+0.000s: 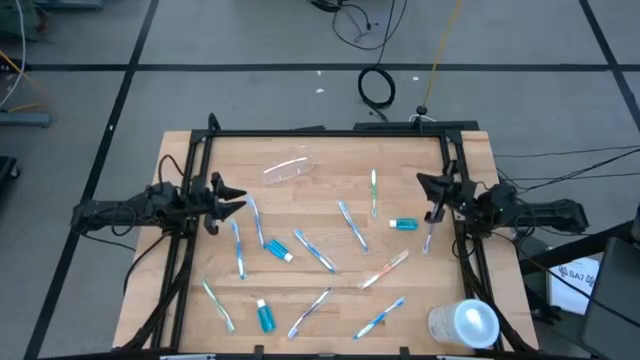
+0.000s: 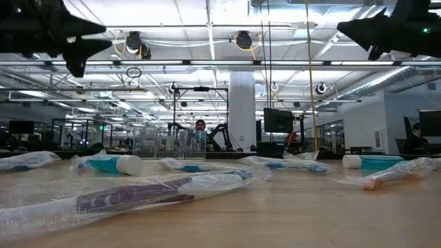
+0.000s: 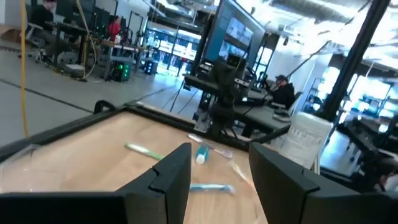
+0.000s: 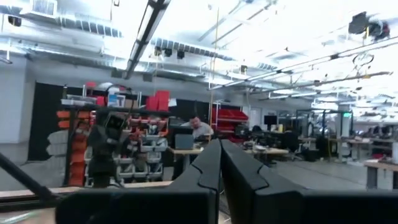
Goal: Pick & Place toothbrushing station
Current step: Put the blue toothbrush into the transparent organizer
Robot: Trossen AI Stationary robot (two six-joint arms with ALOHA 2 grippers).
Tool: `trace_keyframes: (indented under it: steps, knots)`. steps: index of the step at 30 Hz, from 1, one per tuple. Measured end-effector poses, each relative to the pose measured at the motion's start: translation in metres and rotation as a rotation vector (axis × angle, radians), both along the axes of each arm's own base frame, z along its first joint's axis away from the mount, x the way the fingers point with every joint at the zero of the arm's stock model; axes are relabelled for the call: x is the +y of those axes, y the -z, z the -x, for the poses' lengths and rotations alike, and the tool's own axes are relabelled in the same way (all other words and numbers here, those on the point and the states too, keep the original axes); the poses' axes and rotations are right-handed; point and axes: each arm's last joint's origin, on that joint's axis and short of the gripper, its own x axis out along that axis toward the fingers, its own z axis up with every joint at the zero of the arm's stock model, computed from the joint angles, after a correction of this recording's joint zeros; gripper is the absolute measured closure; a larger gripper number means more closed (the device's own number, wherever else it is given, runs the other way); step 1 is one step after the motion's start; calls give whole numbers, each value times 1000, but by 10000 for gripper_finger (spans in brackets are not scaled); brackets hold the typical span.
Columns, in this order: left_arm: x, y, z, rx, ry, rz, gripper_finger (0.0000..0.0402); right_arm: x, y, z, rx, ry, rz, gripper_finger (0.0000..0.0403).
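A small clear plastic holder with several compartments stands upright on the far middle of the wooden table (image 1: 190, 150). Several thin toothbrushes lie flat and scattered, among them one (image 1: 238, 250) at the left, one (image 1: 353, 225) in the middle and one (image 1: 384, 270) at the right. Three teal, white-capped toothpaste tubes (image 1: 278, 250) (image 1: 264, 316) (image 1: 403, 224) lie among them. My left gripper (image 1: 236, 198) (image 3: 217, 155) is open and empty above the table's left side. My right gripper (image 1: 424, 183) (image 4: 221, 146) is shut and empty above the right side.
A larger whitish translucent cylinder (image 1: 465, 323) lies at the near right corner. A dark metal frame (image 1: 330, 131) runs along the table's far edge and both sides. In the low view, wrapped toothbrushes (image 2: 131, 196) lie close in front. People sit at desks far behind the table.
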Motion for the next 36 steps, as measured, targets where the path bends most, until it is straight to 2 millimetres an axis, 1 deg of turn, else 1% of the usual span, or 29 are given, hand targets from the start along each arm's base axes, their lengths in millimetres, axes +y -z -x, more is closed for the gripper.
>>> trace_keyframes:
  steps: [4, 7, 11, 14, 16, 18, 20, 22, 25, 27, 30, 36]
  knots:
    - [0, -11, -12, 97, -13, -19, 234, 0, 0, -14, -6, -16, -28, 399]
    - [2, -14, -29, 207, -64, -34, 234, 0, 9, -33, 131, -21, -45, 399]
    - [4, -25, -52, 347, -110, -51, 234, 0, -9, -64, 217, -9, -16, 399]
    - [4, -31, -67, 521, -110, -33, 234, -1, -12, -87, 316, 4, 14, 399]
    - [4, -30, -74, 640, -125, 22, 234, -1, -16, -99, 336, 21, 20, 399]
    - [5, -28, -80, 702, -186, 141, 234, -3, -22, -108, 323, 70, 5, 399]
    - [6, -23, -85, 739, -260, 275, 234, -5, -17, -114, 353, 112, -27, 399]
    - [6, -13, -87, 786, -322, 369, 234, -6, -8, -118, 405, 111, -42, 399]
    - [7, 5, -89, 861, -414, 475, 234, -7, -1, -122, 428, 104, -81, 396]
    - [7, 18, -90, 900, -502, 556, 234, -7, 4, -125, 445, 96, -124, 386]
    - [8, 31, -92, 932, -619, 637, 234, -6, 9, -126, 453, 81, -169, 359]
    - [8, 51, -99, 990, -723, 727, 234, -7, 12, -128, 461, 83, -193, 283]
